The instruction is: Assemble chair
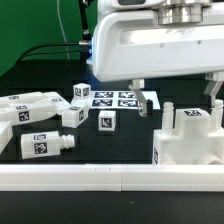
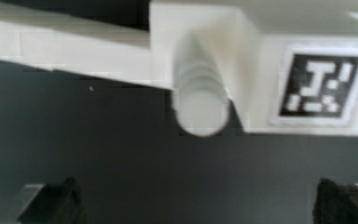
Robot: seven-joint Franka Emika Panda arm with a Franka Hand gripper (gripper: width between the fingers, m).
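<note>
The partly built white chair (image 1: 186, 138) stands at the exterior view's right, near the front rail. My gripper (image 1: 177, 100) hangs beside it, jaws spread wide, with nothing between them. In the wrist view a white tagged block (image 2: 318, 85) with a rounded peg (image 2: 199, 98) lies ahead of the open gripper (image 2: 201, 205). Its dark fingertips (image 2: 51, 200) stand apart from the piece. Loose chair parts lie at the left: two tagged legs (image 1: 30, 108) (image 1: 48, 143) and three small cubes (image 1: 82, 92) (image 1: 72, 115) (image 1: 106, 121).
The marker board (image 1: 118, 98) lies flat at mid-table behind the cubes. A long white border rail (image 1: 100, 178) runs along the front edge. The arm's large white body fills the upper right of the exterior view.
</note>
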